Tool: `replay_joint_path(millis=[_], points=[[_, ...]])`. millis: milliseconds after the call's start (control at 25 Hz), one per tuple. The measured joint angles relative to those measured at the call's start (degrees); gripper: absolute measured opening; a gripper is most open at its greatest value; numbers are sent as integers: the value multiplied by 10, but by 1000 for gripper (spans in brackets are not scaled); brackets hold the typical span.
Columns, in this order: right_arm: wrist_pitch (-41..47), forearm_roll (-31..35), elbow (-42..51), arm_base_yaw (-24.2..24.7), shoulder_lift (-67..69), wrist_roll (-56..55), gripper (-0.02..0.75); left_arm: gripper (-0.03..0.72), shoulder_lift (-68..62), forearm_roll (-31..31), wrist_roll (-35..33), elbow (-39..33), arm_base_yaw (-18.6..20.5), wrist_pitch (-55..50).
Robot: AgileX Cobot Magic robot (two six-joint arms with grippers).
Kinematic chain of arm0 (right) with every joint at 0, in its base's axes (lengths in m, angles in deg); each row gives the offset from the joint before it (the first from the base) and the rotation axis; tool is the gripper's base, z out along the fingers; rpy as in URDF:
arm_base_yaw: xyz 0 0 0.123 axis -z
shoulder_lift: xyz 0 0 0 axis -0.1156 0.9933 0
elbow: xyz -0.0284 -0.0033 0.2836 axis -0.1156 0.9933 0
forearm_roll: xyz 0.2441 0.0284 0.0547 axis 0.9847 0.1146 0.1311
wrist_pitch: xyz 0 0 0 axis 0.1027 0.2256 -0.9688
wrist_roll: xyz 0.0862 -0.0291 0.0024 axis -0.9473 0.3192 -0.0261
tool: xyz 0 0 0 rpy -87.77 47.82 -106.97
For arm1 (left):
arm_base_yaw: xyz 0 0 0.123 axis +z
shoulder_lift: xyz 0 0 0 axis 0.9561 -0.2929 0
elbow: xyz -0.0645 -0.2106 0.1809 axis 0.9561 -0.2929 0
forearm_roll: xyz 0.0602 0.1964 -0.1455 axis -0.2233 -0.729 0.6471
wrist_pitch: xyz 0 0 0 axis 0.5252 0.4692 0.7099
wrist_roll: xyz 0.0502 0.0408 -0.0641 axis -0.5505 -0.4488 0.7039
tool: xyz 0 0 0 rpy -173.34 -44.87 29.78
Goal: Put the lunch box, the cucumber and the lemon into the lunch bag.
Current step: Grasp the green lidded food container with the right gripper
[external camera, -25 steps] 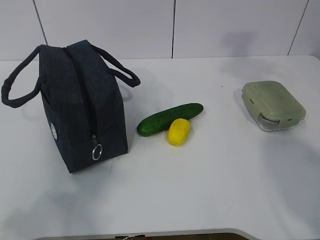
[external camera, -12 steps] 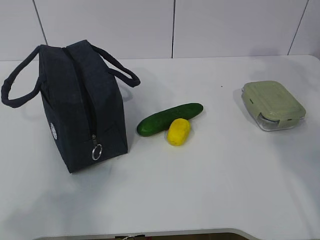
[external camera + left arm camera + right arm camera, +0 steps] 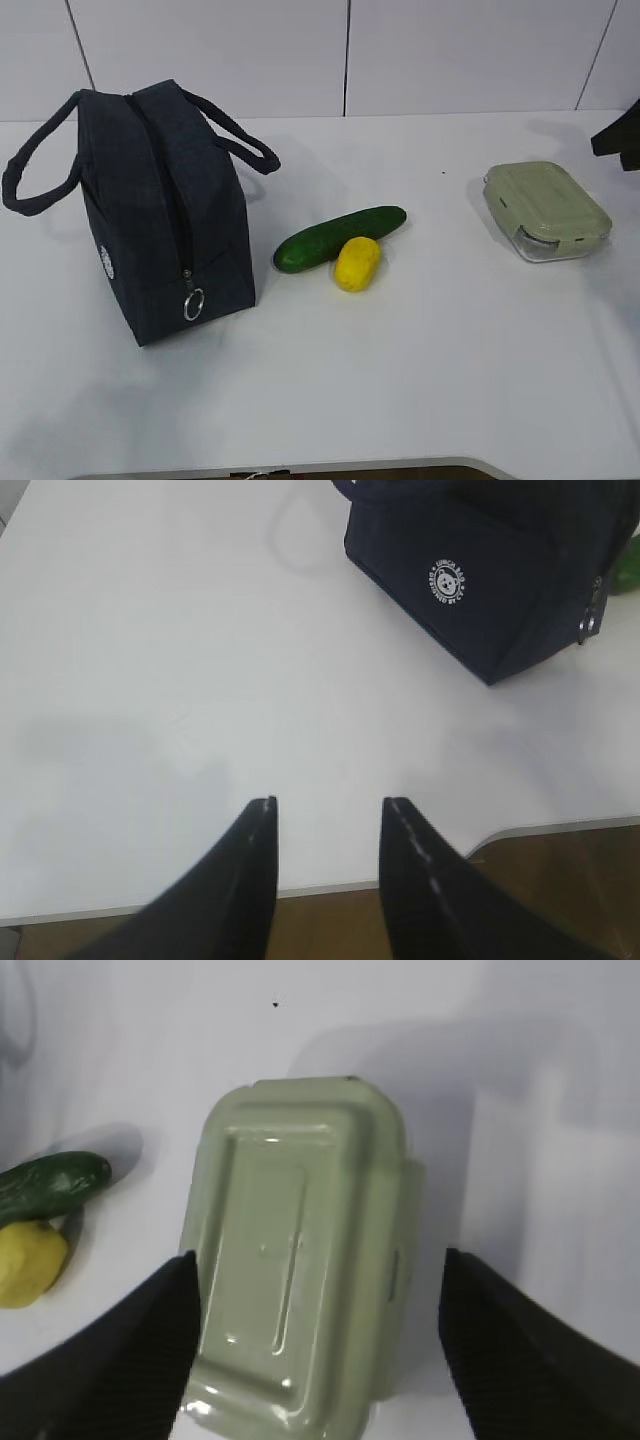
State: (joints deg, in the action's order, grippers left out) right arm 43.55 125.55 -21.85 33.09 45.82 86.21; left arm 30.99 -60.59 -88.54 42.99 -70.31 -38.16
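Observation:
The navy lunch bag (image 3: 165, 210) stands upright at the left of the table, its ring pull (image 3: 193, 303) hanging low on the near end. To its right lies the cucumber (image 3: 335, 238), with the lemon (image 3: 357, 263) touching its front side. At the right sits the lunch box (image 3: 546, 208) with its sage-green lid. My right gripper (image 3: 318, 1258) hovers above the lunch box (image 3: 290, 1180), open wide, a finger on either side of it and not touching. My left gripper (image 3: 328, 805) is open and empty over the table's front left edge, away from the bag (image 3: 500, 570).
White table (image 3: 420, 380) with a white panelled wall behind. A dark part of the right arm (image 3: 620, 140) shows at the right edge. The right wrist view also catches the cucumber (image 3: 55, 1185) and the lemon (image 3: 30, 1260) at its left. The bag's handles (image 3: 235, 135) hang outward.
A dark part of the right arm has come into the exterior view at the right edge, above the lunch box. The bag, cucumber, lemon and lunch box have not moved.

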Motion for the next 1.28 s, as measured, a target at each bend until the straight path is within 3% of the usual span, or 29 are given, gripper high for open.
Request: replay_joint_path(millis=[920, 1280], points=[[-3, 105, -25, 2, 133, 57, 587, 242, 0, 1, 0, 0, 0, -1], [-5, 134, -25, 2, 139, -1, 587, 242, 0, 1, 0, 0, 0, -1]])
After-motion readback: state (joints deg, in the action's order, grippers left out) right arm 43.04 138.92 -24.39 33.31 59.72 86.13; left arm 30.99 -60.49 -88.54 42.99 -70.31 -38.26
